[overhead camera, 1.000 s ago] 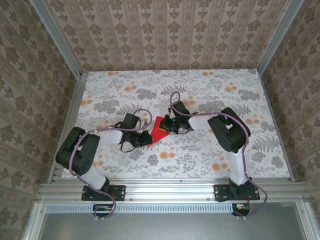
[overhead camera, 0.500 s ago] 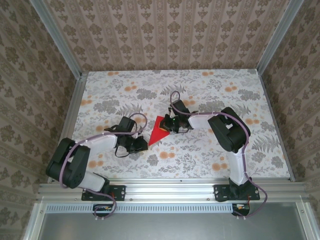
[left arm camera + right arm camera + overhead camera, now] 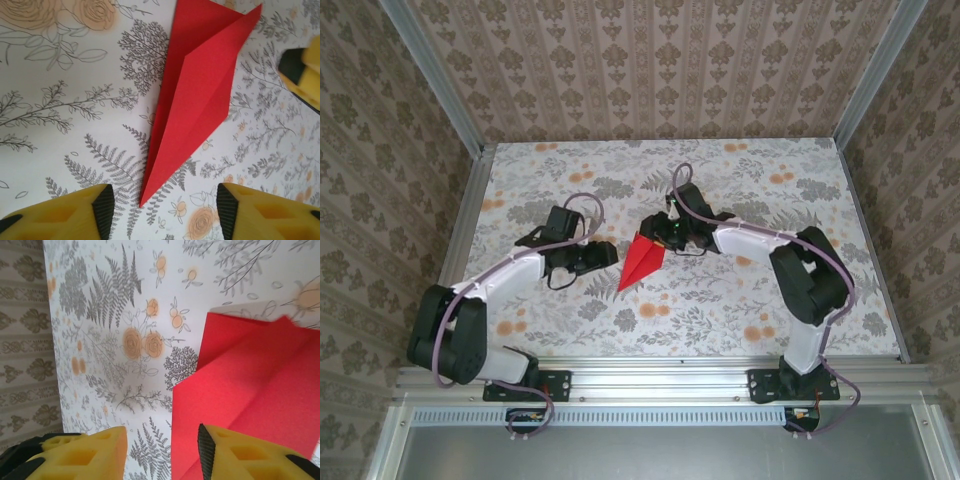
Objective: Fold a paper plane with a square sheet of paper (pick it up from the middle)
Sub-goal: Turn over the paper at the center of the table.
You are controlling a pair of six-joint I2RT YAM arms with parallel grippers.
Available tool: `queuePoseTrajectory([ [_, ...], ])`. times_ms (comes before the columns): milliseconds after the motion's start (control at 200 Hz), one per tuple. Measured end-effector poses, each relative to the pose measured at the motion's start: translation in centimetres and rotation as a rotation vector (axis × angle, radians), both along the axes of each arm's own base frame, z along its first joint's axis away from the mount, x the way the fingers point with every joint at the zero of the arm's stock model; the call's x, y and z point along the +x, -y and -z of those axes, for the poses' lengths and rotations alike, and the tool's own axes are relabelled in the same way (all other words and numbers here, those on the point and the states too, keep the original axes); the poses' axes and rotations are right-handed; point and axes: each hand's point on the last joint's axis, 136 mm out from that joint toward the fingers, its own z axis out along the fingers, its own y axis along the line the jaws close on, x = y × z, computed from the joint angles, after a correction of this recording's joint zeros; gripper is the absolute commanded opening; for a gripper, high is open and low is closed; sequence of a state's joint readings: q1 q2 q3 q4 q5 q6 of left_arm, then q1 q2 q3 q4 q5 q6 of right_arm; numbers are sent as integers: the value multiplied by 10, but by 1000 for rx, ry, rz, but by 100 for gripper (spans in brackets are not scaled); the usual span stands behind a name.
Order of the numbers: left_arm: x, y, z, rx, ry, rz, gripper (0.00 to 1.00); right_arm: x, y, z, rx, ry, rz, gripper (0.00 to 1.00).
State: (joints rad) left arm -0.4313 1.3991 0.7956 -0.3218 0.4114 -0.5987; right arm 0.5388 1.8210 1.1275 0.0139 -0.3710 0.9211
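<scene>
The square sheet of paper is folded into a narrow, pointed red paper plane (image 3: 642,259) that lies flat on the floral table, its tip toward the near edge. My left gripper (image 3: 611,253) hovers just left of it, open. In the left wrist view the plane (image 3: 197,95) runs up from its tip, which sits between the spread fingers (image 3: 104,212); the left gripper (image 3: 162,210) holds nothing. My right gripper (image 3: 661,232) is over the plane's wide far end, open. In the right wrist view the red paper (image 3: 250,390) lies under the right gripper (image 3: 162,450), whose pads are apart.
The floral tabletop (image 3: 740,300) stretches to both sides and toward the near rail (image 3: 650,378). Wallpapered walls and metal posts (image 3: 470,190) close in the back and sides. A yellow finger of the right gripper (image 3: 302,70) shows at the left wrist view's right edge.
Both grippers have opened and let go of the paper. The left gripper drew back to the left and up, the right one lifted toward the far end, and the plane now lies free.
</scene>
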Motion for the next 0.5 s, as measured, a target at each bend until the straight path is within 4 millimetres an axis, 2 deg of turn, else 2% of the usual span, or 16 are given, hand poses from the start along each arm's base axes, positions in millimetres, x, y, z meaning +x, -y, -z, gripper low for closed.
queuePoseTrajectory([
  [190, 2, -4, 13, 38, -23, -18, 71, -6, 14, 27, -29, -54, 48, 45],
  [500, 6, -7, 21, 67, -35, -30, 78, -6, 6, 68, -29, -136, 38, 36],
])
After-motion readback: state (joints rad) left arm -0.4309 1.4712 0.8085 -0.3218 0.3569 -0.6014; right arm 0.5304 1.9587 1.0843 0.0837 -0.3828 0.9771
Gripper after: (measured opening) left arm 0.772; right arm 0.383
